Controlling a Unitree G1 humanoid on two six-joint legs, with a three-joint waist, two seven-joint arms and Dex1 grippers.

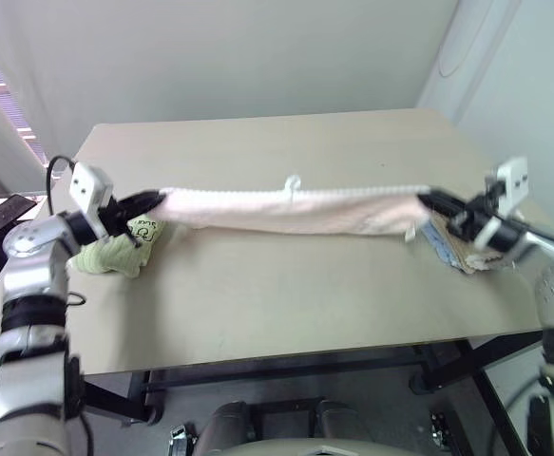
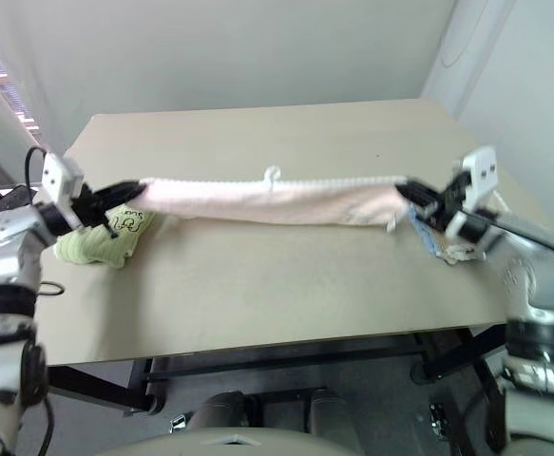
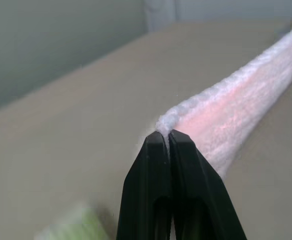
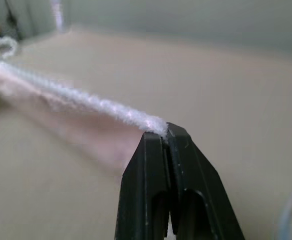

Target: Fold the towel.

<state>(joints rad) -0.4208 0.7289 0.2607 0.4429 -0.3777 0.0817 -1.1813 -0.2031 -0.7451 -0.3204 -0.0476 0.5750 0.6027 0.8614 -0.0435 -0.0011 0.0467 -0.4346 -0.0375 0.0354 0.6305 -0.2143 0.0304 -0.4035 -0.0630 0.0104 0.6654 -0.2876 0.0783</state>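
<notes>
The pale pink towel (image 1: 291,211) with white trim hangs stretched in a long band just above the table (image 1: 286,294), its small loop (image 1: 293,182) sticking up at mid-length. My left gripper (image 1: 153,200) is shut on the towel's left corner (image 3: 165,125). At the opposite end my right gripper (image 1: 429,201) is shut on the right corner (image 4: 153,125). Both hold the top trim edge taut between them, and the cloth sags doubled below it.
A folded light-green towel (image 1: 115,252) lies on the table under my left hand. A folded beige cloth (image 1: 452,249) lies under my right hand near the table's right edge. Bare tabletop stretches in front of and behind the hanging towel.
</notes>
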